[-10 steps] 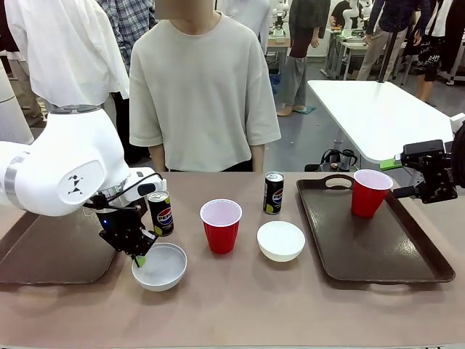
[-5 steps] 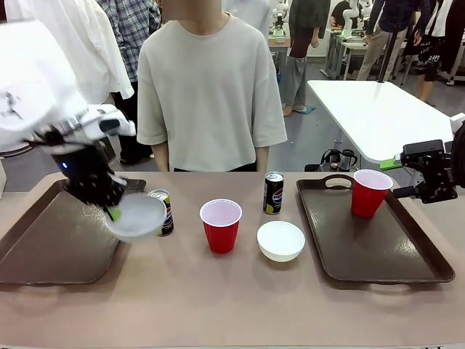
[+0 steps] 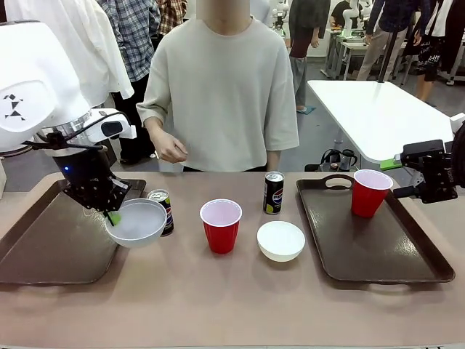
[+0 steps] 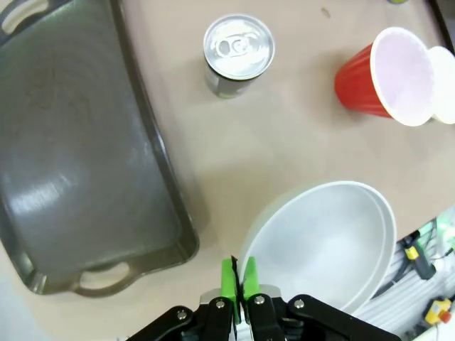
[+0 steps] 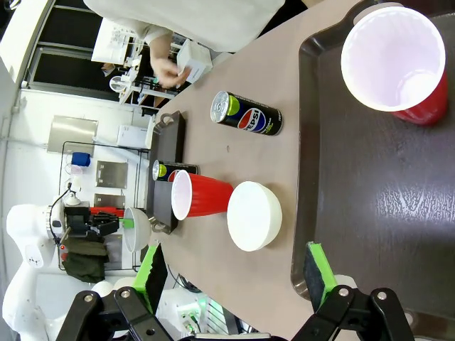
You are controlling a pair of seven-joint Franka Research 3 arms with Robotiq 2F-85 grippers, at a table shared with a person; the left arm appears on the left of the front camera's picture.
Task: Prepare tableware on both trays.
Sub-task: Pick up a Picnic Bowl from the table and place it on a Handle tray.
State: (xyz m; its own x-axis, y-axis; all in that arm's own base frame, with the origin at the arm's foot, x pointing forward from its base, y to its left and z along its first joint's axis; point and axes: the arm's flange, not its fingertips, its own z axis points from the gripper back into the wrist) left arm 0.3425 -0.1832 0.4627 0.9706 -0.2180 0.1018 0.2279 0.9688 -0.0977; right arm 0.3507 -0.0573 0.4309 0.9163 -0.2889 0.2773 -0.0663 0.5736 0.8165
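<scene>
At table left, left gripper (image 3: 112, 216): green pads pinched shut on the near rim of a white bowl (image 3: 136, 222), one pad inside the wall, one outside, thin rim between them. Bowl hangs tilted, mouth up, the rest of it jutting away from the fingers; in the wrist view it sits over bare table just beside the left tray (image 3: 51, 247), near that tray's handle corner. Left tray: dark brown, nothing on it. Left can (image 4: 238, 53): upright on the table just past the held bowl, partly hidden by it in the front view. Table middle: red cup (image 3: 221, 227), upright, white inside; second bowl (image 3: 281, 241) just to its right, flat on the table; second can (image 3: 273, 193) upright behind the two, nearer the person. Table right: right tray (image 3: 378, 247), dark brown, bearing one red tray cup (image 3: 370, 193) upright at its far end by the handle. Right gripper (image 5: 232, 266): fingers spread wide, nothing between them, held above the right tray's outer side, apart from the tray cup. Far side: person standing, one hand (image 3: 171, 149) raised at waist height.
</scene>
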